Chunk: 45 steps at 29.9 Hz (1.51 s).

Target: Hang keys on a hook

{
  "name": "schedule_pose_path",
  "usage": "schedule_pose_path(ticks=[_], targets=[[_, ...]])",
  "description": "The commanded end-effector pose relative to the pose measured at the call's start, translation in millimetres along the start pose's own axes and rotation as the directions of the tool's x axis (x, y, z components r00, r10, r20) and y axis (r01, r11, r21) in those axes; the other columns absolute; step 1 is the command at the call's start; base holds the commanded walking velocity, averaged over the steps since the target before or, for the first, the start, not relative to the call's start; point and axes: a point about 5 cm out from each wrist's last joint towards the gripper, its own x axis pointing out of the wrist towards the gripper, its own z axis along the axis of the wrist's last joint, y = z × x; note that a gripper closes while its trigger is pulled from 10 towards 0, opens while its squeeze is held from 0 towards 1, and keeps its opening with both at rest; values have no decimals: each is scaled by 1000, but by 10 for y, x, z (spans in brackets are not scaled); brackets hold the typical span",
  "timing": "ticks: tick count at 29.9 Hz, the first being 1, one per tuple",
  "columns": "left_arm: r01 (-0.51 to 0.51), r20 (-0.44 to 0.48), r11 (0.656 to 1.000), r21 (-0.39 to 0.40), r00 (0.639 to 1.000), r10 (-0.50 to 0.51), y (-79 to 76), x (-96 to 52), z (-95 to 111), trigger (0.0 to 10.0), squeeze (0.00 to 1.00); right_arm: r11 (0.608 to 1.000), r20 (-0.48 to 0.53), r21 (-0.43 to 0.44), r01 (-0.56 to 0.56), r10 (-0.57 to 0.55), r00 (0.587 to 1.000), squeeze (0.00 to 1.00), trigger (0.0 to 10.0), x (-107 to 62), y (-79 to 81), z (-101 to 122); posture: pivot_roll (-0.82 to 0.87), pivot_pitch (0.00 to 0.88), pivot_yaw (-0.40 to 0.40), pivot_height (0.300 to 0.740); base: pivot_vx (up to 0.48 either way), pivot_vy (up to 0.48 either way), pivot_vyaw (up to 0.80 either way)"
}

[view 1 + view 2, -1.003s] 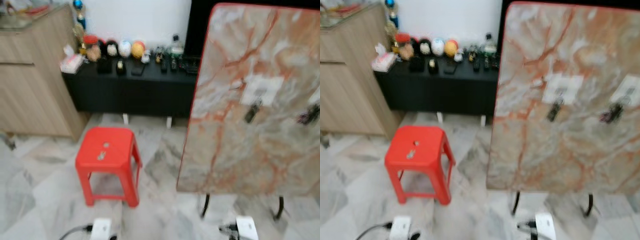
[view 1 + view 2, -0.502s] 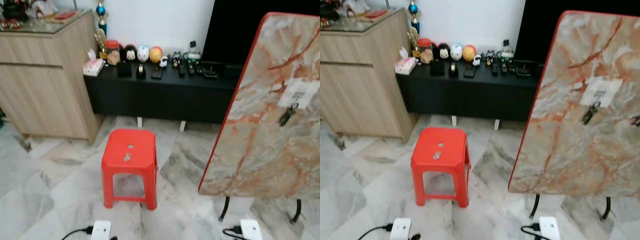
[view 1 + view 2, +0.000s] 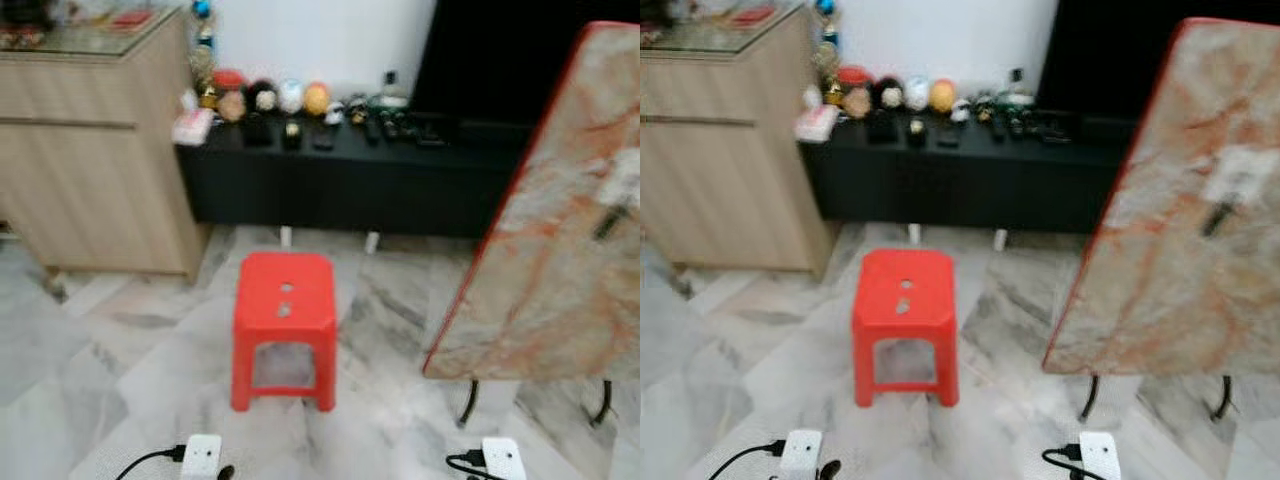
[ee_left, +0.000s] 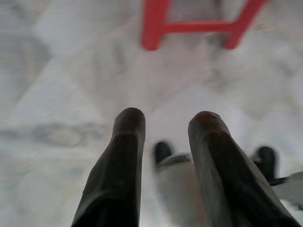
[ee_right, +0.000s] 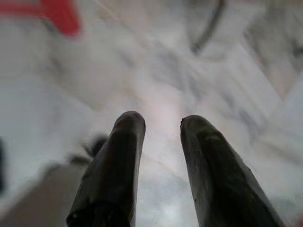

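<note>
While both arms hung low, you had the left pincer (image 4: 163,127) and right pincer (image 5: 158,130) spread and empty above the floor (image 3: 150,370). The keys (image 3: 285,299) lay ahead on the red stool (image 3: 284,315); pickup and hanging remained.

From my seat the head views are soft with blur, so the two small things on the red stool (image 3: 285,293) could be keys or holes; I cannot tell which. The marble board (image 3: 1185,230) runs off the right edge, and the dark item (image 3: 1217,216) hanging below its white patch is too smeared to name. Both wrist views are blurred: the stool's legs (image 4: 194,26) are cut off at the edge, and the floor (image 5: 161,71) is a grey smear.
</note>
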Motion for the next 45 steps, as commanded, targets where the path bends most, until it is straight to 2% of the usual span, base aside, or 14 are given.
schedule_pose_path(ticks=[1, 8, 22, 24, 25, 29, 33, 39, 45], targets=[[16, 1, 1000, -15, 1000, -16, -79, 10, 17, 10000, 0, 1000, -13, 3, 23, -23, 1000, 0, 10000, -17, -96, -48, 0, 0, -81, 740, 0, 349, 0], [13, 2, 1000, -14, 1000, -13, -62, 13, 25, 10000, 0, 1000, -4, 20, 9, -9, 1000, 0, 10000, 6, 31, 11, 17, 0, -76, 740, 0, 345, 0], [16, -10, 999, 41, 1000, -15, 62, 4, 6, 10000, 0, 997, -3, 78, 19, -19, 1000, 0, 10000, -3, -34, -9, 10, 0, -14, 740, 0, 325, 0], [19, -11, 998, 53, 1000, -19, 66, 2, 3, 10000, 0, 996, -2, 87, 20, -20, 1000, 0, 10000, -2, -21, -13, 6, 0, -13, 740, 0, 0, 0], [23, -14, 997, 69, 1000, -23, 61, 2, 1, 10000, 0, 996, -6, 84, 11, -10, 1000, 0, 10000, -1, 70, -45, 9, 0, -15, 740, 0, 0, 0], [26, -14, 997, 70, 1000, -25, 45, 3, 1, 10000, 0, 997, -13, 77, 1, 0, 1000, 0, 10000, -3, 162, -83, 19, 0, -23, 740, 0, 0, 0], [23, -12, 998, 62, 1000, -22, 37, 10, 16, 10000, 0, 998, -16, 70, -1, 2, 1000, 0, 10000, -2, 167, -80, 24, 0, -28, 740, 0, 0, 0], [10, -34, 996, 92, 999, -7, 58, 35, 49, 10000, 0, 998, -13, 68, 5, -4, 1000, 0, 10000, 0, 114, -60, 18, 0, -17, 740, 0, 0, 0], [2, -40, 994, 110, 999, 3, 86, 58, 98, 10000, 0, 996, 5, 89, -2, 2, 1000, 0, 10000, 11, 135, 5, 20, 0, -5, 740, 0, 0, 0]])
